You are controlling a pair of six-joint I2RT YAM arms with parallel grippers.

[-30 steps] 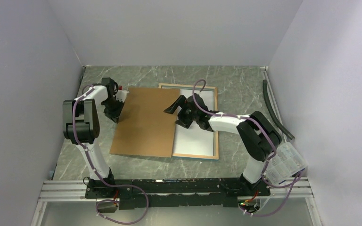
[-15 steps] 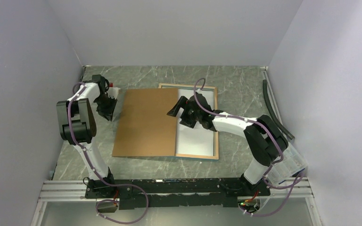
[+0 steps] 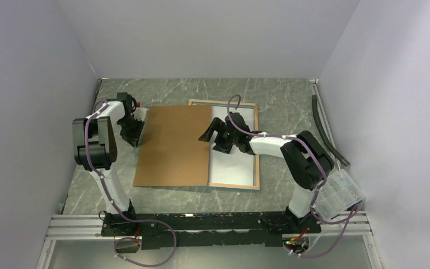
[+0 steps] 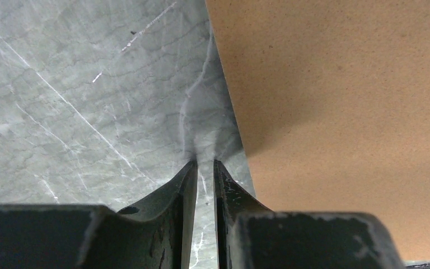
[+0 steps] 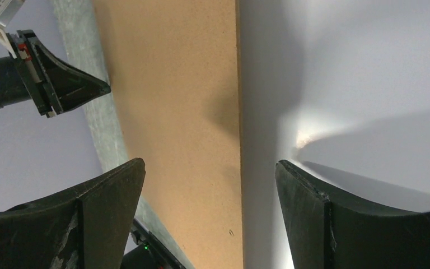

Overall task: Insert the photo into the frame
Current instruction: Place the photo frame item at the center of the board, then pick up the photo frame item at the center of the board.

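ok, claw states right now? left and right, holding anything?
Left claw: nearly closed, a thin gap, empty, beside the brown backing board's edge.
Right claw: open, holding nothing, straddling the board's other edge.

The worktop (image 3: 280,101) is grey-green stone with pale veins, walled on three sides. Near its middle lies the frame (image 3: 246,185), back up (pale wood rim, white sheet inside). A brown board (image 3: 173,145) lies flat with its right part over the frame's left side and the rest on the worktop toward the left edge. A dark strip (image 3: 326,128) lies along the right edge.
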